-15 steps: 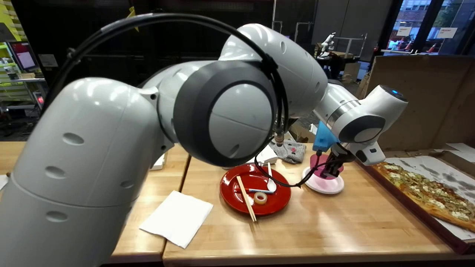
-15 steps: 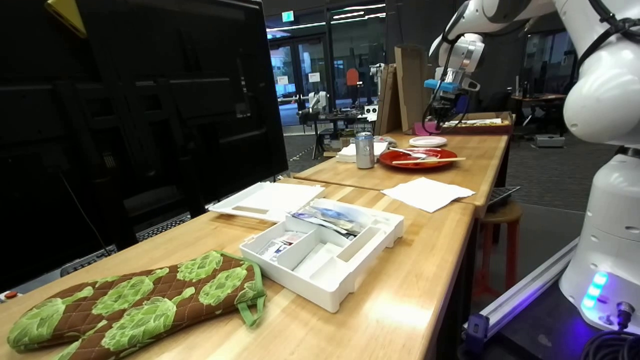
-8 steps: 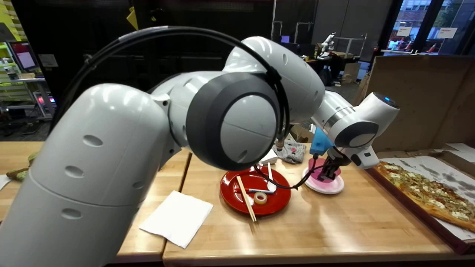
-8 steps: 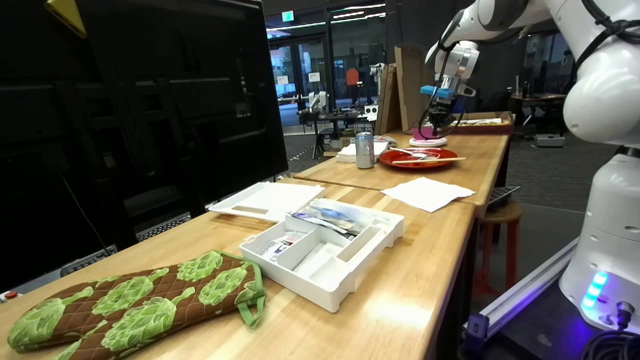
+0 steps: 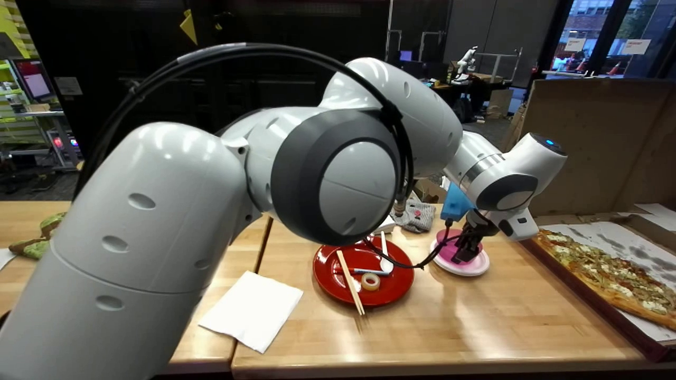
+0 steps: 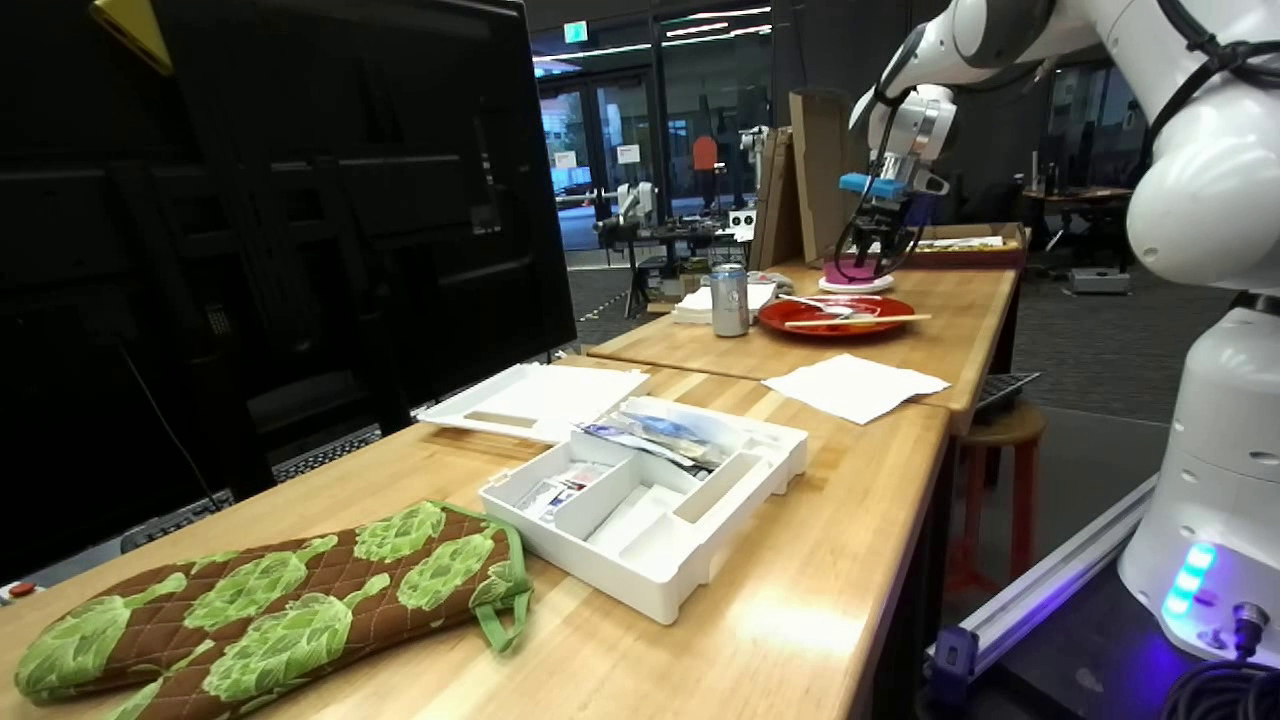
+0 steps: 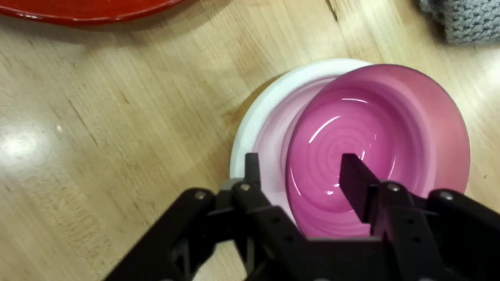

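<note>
Wrist view — glossy, round pink bowl (image 7: 343, 144) — black tool (image 7: 300, 158) straddles rim (image 7: 288, 171).

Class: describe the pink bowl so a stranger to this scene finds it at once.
On the wooden table, look between the red plate and the open pizza box. A smaller white plate lies there, with the pink bowl on it, by the gripper. Its pink colour and taller walls set it apart from both plates.

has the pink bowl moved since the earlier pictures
Yes, downward: in an exterior view the pink bowl showed just above the unmoved white plate a second ago; now it is lower in the picture, overlapping that plate.
</note>
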Controlling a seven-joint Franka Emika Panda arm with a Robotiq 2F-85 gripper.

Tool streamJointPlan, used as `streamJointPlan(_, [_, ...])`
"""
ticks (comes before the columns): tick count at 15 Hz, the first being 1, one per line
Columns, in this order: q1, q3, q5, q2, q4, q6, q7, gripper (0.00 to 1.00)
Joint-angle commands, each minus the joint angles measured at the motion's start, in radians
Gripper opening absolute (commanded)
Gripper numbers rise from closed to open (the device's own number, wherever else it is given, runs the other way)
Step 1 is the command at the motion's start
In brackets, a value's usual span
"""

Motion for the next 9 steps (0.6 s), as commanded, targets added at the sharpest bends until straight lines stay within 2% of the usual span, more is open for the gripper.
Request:
streamJointPlan(1, [0.008, 0.004, 0.008, -0.061, -0.06, 0.019, -0.018, 0.88])
streamJointPlan(2, [0.011, 0.004, 0.01, -0.09, -0.092, 0.03, -0.034, 0.95])
streamJointPlan(3, [0.013, 0.008, 0.017, -0.129, -0.137, 0.04, -0.064, 0.99])
streamJointPlan(9, [0.057, 0.015, -0.023, -0.368, -0.414, 0.14, -0.326, 1.0])
